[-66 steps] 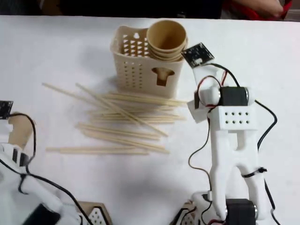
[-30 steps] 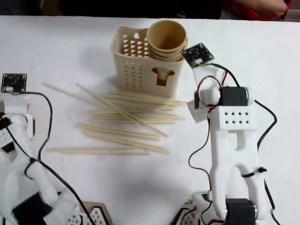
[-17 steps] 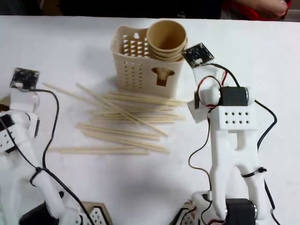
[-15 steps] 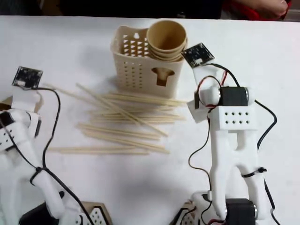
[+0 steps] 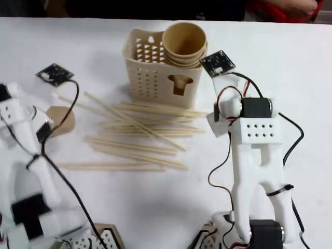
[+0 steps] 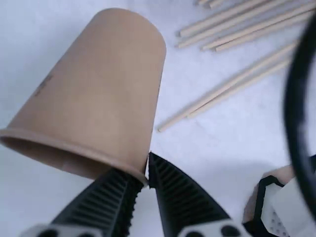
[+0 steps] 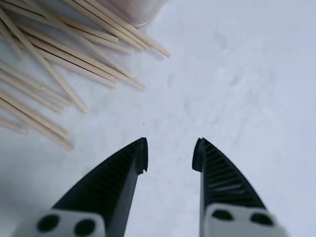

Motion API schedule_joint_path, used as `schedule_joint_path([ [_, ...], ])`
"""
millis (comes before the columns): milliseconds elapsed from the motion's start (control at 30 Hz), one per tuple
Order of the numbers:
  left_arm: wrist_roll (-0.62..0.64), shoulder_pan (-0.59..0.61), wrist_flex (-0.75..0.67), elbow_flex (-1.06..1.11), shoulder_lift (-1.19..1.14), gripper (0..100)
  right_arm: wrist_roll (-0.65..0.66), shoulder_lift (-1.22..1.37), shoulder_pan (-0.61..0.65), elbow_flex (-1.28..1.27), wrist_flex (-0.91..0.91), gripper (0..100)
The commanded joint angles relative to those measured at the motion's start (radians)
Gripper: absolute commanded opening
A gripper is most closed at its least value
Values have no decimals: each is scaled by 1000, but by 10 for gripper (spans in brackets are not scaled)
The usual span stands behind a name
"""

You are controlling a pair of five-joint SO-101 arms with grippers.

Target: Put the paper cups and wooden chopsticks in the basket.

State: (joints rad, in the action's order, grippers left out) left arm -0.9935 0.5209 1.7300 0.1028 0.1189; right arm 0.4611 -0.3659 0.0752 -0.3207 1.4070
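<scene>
So the left jaws are clamped on the rim of a paper cup point(image 6: 94, 94), one jaw inside the mouth and one outside as far as I can tell. That makes sense, since pinching the wall is about the only way narrow jaws can grip something that wide. The cup hangs tilted with its mouth toward the wrist, on the left arm's side of the wooden chopsticks point(image 5: 140, 137) and well apart from the basket point(image 5: 150, 78). I can't tell if it's clear of the bench point(image 5: 290, 62) or brushing it. The basket already has a stack of cups point(image 5: 184, 41) standing in one end, so my guess is this one gets carried over and nested on top. The right jaws are open with nothing between them, over bare bench just beside the near ends of the chopsticks. They're probably parked out of the way while the cup gets handled. The chopsticks lie in a loose pile in front of the basket, none in it yet. A few cross each other, so picking them up could be fiddly.
</scene>
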Motion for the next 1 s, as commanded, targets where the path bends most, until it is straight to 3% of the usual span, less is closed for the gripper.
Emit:
schedule_joint_path([
  [0, -66, -12, 49, -212, -159, 24, -3, -28, -8, 8, -18, 163],
  [200, -69, -19, 49, -347, -294, 31, -3, -28, -8, 8, -18, 163],
  [400, -69, -48, 48, -368, -343, 135, -3, -28, -8, 8, -18, 163],
  [667, -57, -117, 32, -370, -340, 135, -3, -28, -8, 8, -18, 163],
  [967, 61, -140, -103, -359, -349, 135, -2, -28, -10, 8, -18, 163],
])
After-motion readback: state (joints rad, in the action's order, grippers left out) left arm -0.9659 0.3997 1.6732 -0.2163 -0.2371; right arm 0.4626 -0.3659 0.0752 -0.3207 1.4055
